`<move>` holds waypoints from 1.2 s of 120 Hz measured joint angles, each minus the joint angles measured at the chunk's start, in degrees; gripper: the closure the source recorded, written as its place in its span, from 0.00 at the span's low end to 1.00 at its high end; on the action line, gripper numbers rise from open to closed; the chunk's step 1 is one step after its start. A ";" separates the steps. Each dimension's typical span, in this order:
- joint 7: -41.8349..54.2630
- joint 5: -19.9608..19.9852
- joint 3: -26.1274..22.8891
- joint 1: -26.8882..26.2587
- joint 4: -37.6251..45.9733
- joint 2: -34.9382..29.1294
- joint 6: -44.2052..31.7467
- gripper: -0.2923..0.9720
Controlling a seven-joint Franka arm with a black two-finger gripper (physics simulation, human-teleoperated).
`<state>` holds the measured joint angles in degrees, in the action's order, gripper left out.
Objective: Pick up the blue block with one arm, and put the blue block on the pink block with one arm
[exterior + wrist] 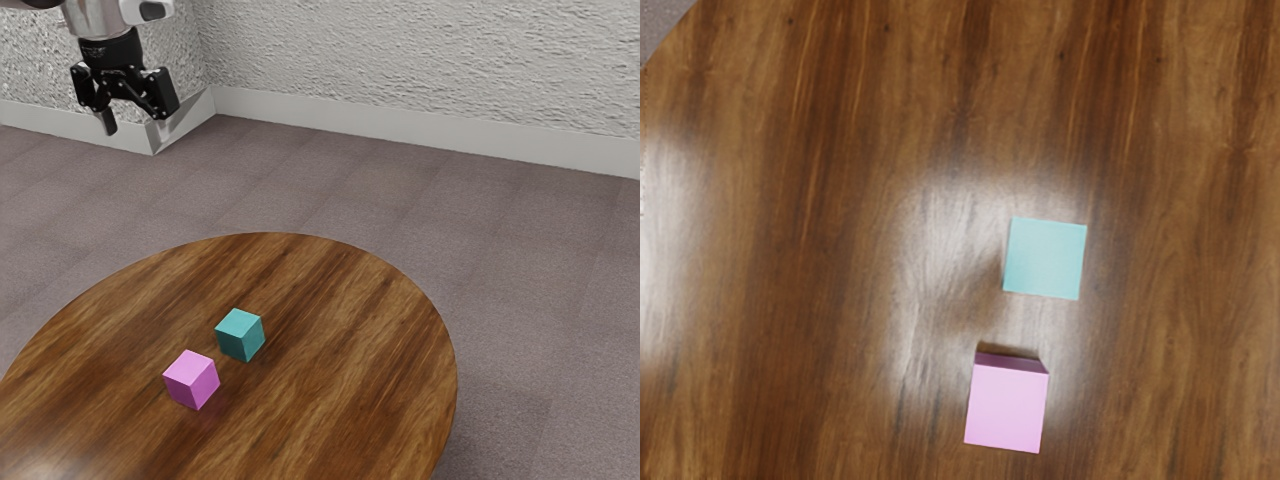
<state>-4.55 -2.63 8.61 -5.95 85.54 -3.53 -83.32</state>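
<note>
A teal-blue block (pixel 240 334) (pixel 1044 258) rests on the round wooden table (pixel 330 300), near its middle. Close beside it, toward the front and the exterior view's left, sits a pink block (pixel 191 379) (pixel 1007 406); a narrow gap separates the two. My black gripper (pixel 133 115) hangs high above the table at the exterior view's upper left, far from both blocks. Its fingers (pixel 108 122) are spread apart with nothing between them. The wrist view looks straight down on both blocks from well above.
The table edge curves away toward the exterior view's right and the back, with grey carpeted floor (pixel 500 230) beyond. A textured white wall (pixel 400 50) with a pale baseboard runs along the back. Bare wood surrounds the blocks on all sides.
</note>
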 joint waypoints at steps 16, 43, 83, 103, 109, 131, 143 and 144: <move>-0.27 0.01 0.06 -0.11 0.00 0.04 0.05 0.23; -0.61 0.08 -1.77 0.56 -17.83 1.73 8.21 0.23; -1.01 0.57 -4.20 -4.31 -19.10 3.94 12.53 0.23; -1.15 0.68 -4.31 -7.24 -19.08 5.44 12.50 0.23; -1.17 0.68 -4.36 -7.25 -19.08 6.33 11.98 0.23; -1.18 1.08 -5.62 -0.53 -5.71 4.68 4.29 0.23; -1.17 1.16 -6.24 3.24 6.13 1.80 -2.95 0.23; -1.17 1.17 -6.27 3.50 6.95 1.59 -3.52 0.23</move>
<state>-5.72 -1.47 2.34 -2.45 92.49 -1.94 -86.84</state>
